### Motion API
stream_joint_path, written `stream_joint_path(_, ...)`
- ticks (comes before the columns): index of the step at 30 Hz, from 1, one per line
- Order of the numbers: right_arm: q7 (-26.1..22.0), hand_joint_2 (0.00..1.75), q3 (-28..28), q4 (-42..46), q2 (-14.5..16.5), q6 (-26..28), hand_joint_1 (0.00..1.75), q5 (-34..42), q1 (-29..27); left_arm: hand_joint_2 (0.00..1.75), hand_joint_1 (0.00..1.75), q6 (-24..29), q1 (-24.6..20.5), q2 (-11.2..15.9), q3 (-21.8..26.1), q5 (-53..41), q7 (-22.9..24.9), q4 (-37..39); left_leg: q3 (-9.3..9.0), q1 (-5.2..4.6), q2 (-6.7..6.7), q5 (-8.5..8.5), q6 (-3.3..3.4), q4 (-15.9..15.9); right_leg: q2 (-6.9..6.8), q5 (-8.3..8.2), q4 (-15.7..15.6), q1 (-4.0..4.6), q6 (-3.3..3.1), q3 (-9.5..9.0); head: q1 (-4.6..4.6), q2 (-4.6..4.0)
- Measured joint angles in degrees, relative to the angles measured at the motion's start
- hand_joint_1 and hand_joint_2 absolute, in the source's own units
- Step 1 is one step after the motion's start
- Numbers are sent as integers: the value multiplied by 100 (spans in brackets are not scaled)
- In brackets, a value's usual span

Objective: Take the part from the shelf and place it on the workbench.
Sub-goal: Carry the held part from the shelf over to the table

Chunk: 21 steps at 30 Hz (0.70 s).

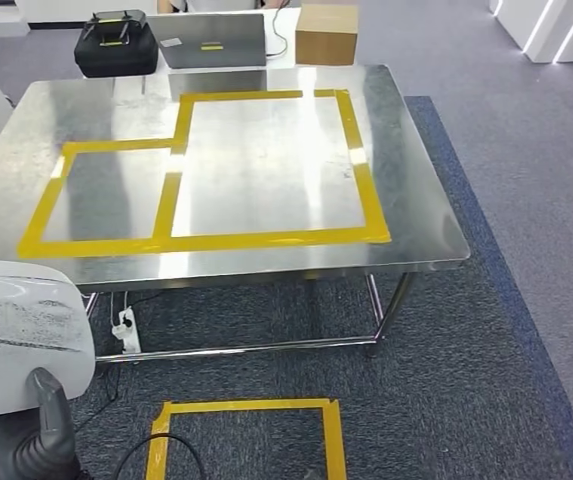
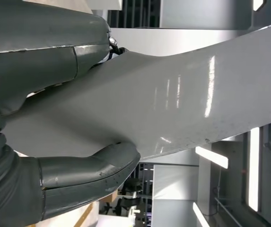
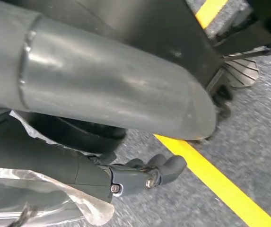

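While my left hand (image 2: 73,142) clamped the white part (image 2: 184,94), I judged it best to step closer before lowering it flat onto the workbench (image 1: 419,200); right hand's (image 3: 144,172) state unclear.

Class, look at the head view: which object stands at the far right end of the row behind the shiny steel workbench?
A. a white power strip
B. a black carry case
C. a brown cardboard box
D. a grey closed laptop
C: the brown cardboard box stands rightmost beyond the steel workbench, with the grey laptop and black carry case further left.
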State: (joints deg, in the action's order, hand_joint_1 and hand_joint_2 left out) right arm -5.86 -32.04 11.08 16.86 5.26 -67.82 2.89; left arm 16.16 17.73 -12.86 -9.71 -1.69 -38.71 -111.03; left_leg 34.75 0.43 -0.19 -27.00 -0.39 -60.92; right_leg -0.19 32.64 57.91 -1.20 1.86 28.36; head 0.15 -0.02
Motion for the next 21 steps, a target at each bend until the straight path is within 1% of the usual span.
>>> stream_joint_path(1,-1,0,0,0,2,1,0,-2,8,175,175,4,-5,2,-4,1,0,7,-22,-17,3,-58,40,54,-8,1,-17,8,35,-37,3,-1)
stream_joint_path(2,-1,0,0,1,4,2,0,-3,12,175,175,7,-8,2,-12,2,0,9,-54,-15,-3,-87,88,105,-18,-3,-43,5,64,-71,10,0)
stream_joint_path(3,-1,0,0,1,5,3,0,-6,16,175,175,11,-6,2,-20,2,0,11,-85,-7,-8,-91,122,130,-23,-3,-42,3,90,-101,31,0)
stream_joint_path(4,-1,0,0,1,5,4,0,-8,21,175,175,13,-10,1,-29,1,0,12,-133,2,-11,-101,159,161,-20,0,51,2,112,-83,36,0)
stream_joint_path(5,-1,0,1,1,5,5,0,-10,29,175,175,14,-18,-1,-40,0,0,13,-187,12,-13,-113,192,188,-12,28,263,3,125,38,44,0)
stream_joint_path(6,-2,0,1,1,5,5,0,-12,35,175,175,14,-25,-3,-49,-1,0,13,-229,16,-10,-134,222,211,-4,96,607,5,131,261,55,0)
stream_joint_path(8,-2,0,1,1,5,12,0,-13,35,175,175,15,-37,-4,-63,-1,0,15,-288,3,-11,-198,274,218,5,350,1378,15,130,819,66,0)
stream_joint_path(9,-1,0,0,2,4,18,0,-13,31,175,175,15,-37,-3,-68,-1,0,16,-329,-5,-18,-240,289,218,8,464,1606,24,124,1042,67,0)
stream_joint_path(10,0,0,0,2,4,26,0,-12,27,175,175,15,-36,-3,-73,-1,0,17,-390,-12,-29,-289,295,219,10,483,1643,37,111,1168,69,0)
stream_joint_path(11,1,0,-1,3,3,33,0,-12,26,175,175,15,-36,-2,-76,-1,0,18,-468,-18,-40,-343,295,219,12,372,1494,50,92,1201,70,0)
stream_joint_path(12,2,0,-1,2,3,36,0,-12,24,175,175,14,-36,-2,-79,-1,0,19,-556,-25,-50,-406,288,222,13,119,1181,65,61,1152,70,0)
stream_joint_path(13,2,0,-1,2,3,37,0,-12,18,175,175,14,-37,-3,-81,-1,0,20,-629,-32,-54,-471,278,225,16,-212,816,81,20,1087,69,0)
stream_joint_path(14,2,0,-1,1,2,37,0,-12,13,175,175,14,-38,-2,-81,-1,0,24,-683,-43,-60,-530,261,227,16,-420,513,96,-15,1025,59,0)
stream_joint_path(15,2,0,0,1,2,36,0,-12,10,175,175,15,-39,-1,-82,1,0,28,-713,-50,-64,-583,234,241,16,-576,310,109,-48,966,50,0)
stream_joint_path(16,3,0,-1,1,3,36,0,-12,6,175,175,15,-39,0,-84,2,0,32,-740,-58,-67,-611,203,239,16,-620,221,119,-74,939,41,0)
stream_joint_path(17,4,0,-1,1,4,36,0,-12,3,175,175,16,-42,1,-85,3,0,36,-780,-64,-71,-623,172,247,16,-574,201,120,-92,897,33,0)
stream_joint_path(18,4,0,-2,1,10,36,0,-12,0,175,175,16,-46,1,-86,4,0,36,-807,-68,-68,-624,143,232,22,-600,178,108,-114,835,34,0)
stream_joint_path(19,3,0,-3,1,14,36,0,-12,-2,175,175,16,-51,3,-87,2,0,37,-794,-70,-64,-603,115,120,23,-594,148,91,-138,772,31,0)
stream_joint_path(20,1,0,-3,1,19,36,0,-13,1,175,175,16,-60,5,-86,0,0,37,-697,-68,-59,-600,82,-88,23,-576,122,73,-159,695,15,0)
stream_joint_path(21,0,0,-4,1,23,36,0,-13,7,175,175,16,-65,10,-85,-1,0,38,-517,-59,-55,-647,46,-412,21,-545,97,56,-176,621,2,0)
